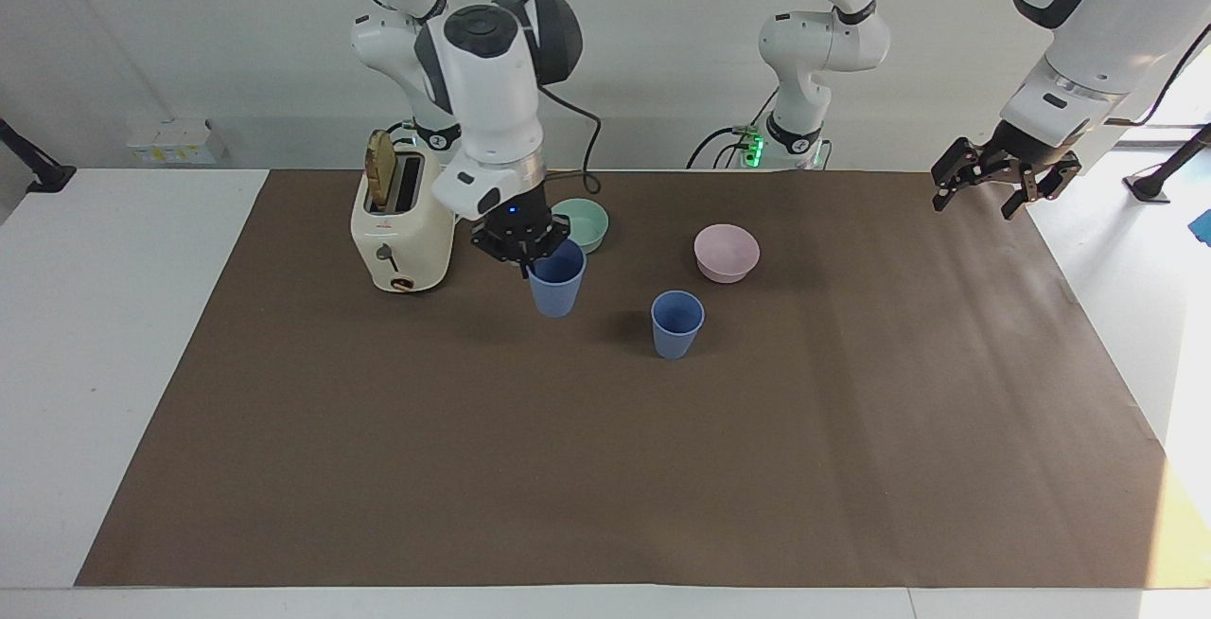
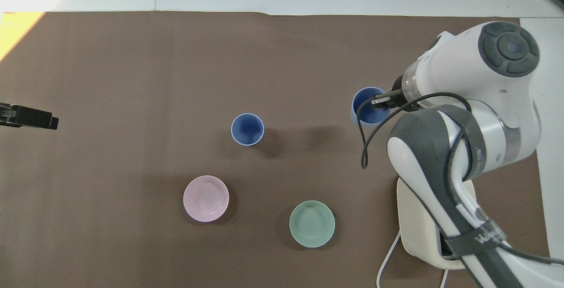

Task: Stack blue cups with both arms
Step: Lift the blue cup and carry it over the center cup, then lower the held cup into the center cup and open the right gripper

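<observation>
Your right gripper [image 1: 526, 257] pinches one blue cup [image 1: 556, 278] by its rim, lifted off the worktop [image 1: 605, 468] mid-width, the other blue cup [image 1: 677, 324] standing near the worktop's middle, while your left gripper [image 1: 995, 187] waits spread over the left arm's edge

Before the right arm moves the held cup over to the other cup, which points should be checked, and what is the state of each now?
1. Right gripper is shut on the rim of the carried blue cup: ok.
2. Carried cup is off the table and upright: ok.
3. Standing blue cup is upright, mouth open and empty: ok.
4. Path between the two cups is free; the green bowl and pink bowl lie nearer to the robots: ok.
5. Left gripper waits open over the table's edge, away from the cups: ok.
6. Grip firmness: cannot tell.
</observation>
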Action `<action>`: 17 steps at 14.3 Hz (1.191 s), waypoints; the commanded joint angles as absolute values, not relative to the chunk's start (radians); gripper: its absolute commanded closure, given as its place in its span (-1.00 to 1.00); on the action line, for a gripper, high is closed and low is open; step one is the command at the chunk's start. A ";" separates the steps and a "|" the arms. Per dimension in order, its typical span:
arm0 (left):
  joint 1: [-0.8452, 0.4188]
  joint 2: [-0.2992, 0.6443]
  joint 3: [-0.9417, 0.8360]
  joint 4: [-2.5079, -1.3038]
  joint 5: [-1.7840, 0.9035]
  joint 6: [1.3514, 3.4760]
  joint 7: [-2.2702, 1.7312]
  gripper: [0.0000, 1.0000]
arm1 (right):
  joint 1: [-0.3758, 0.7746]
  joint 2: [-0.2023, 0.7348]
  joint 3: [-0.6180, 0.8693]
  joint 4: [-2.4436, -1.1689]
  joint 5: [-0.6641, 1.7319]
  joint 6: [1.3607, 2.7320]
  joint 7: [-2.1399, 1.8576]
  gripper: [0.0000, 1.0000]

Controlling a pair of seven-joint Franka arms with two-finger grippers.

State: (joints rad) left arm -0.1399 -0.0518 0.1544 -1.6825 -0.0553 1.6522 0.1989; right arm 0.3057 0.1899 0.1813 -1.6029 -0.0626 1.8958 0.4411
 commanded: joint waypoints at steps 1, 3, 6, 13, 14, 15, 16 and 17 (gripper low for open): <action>-0.140 -0.057 0.150 -1.672 -0.044 1.626 0.202 -1.00 | 0.366 0.250 0.181 -1.494 -0.087 1.881 0.552 1.00; -0.137 -0.058 0.150 -1.672 -0.043 1.612 0.204 -1.00 | 0.416 0.290 0.176 -1.427 -0.087 1.881 0.635 1.00; -0.129 -0.064 0.150 -1.664 -0.043 1.592 0.206 -1.00 | 0.489 0.386 0.170 -1.326 -0.145 1.859 0.707 1.00; -0.127 -0.045 0.150 -1.631 -0.041 1.592 0.207 -1.00 | 0.520 0.459 0.176 -1.302 -0.169 1.905 0.748 1.00; -0.127 -0.044 0.150 -1.629 -0.040 1.594 0.207 -1.00 | 0.522 0.463 0.179 -1.307 -0.169 1.920 0.758 1.00; -0.127 -0.043 0.150 -1.629 -0.038 1.597 0.209 -1.00 | 0.525 0.468 0.179 -1.308 -0.169 1.922 0.761 1.00; -0.127 -0.038 0.150 -1.629 -0.038 1.603 0.209 -1.00 | 0.532 0.466 0.179 -1.313 -0.164 1.919 0.761 1.00; -0.129 -0.034 0.150 -1.625 -0.038 1.597 0.209 -1.00 | 0.537 0.465 0.179 -1.315 -0.157 1.914 0.761 1.00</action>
State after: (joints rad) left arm -0.1387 -0.0548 0.1563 -1.6559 -0.0546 1.6166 0.1989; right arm 0.5257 0.4513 0.1760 -1.3313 -0.1445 1.9086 0.7287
